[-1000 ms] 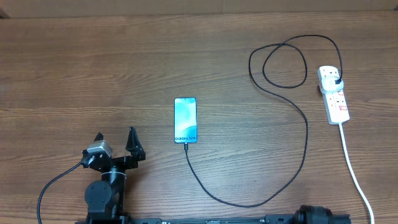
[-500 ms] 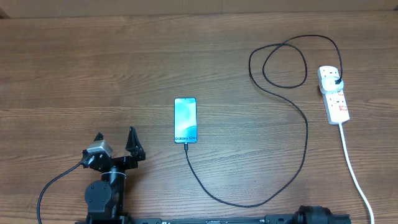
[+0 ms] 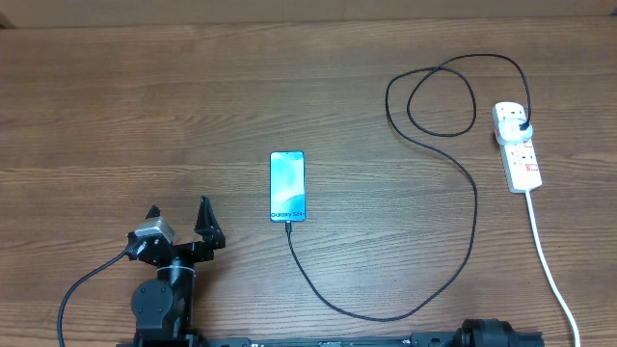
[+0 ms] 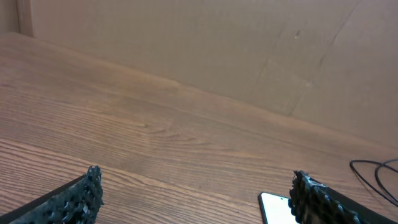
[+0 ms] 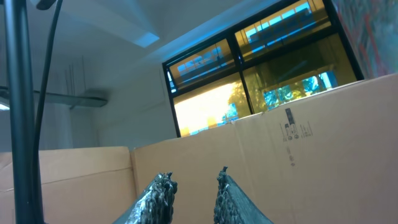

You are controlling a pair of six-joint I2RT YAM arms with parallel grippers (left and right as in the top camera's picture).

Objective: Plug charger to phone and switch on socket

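Observation:
The phone lies flat mid-table, its blue screen up; one corner of it shows in the left wrist view. The black charger loops across the table. Its small tip meets the phone's near end, and its black plug sits in the white socket at the right. My left gripper stands open and empty, low at the left of the phone. My right gripper points up at a window, its fingers a little apart and holding nothing; it is out of the overhead view.
The socket's thick white cord runs down to the table's near edge. A cardboard wall borders the table's far side. Part of the right arm shows at the bottom edge.

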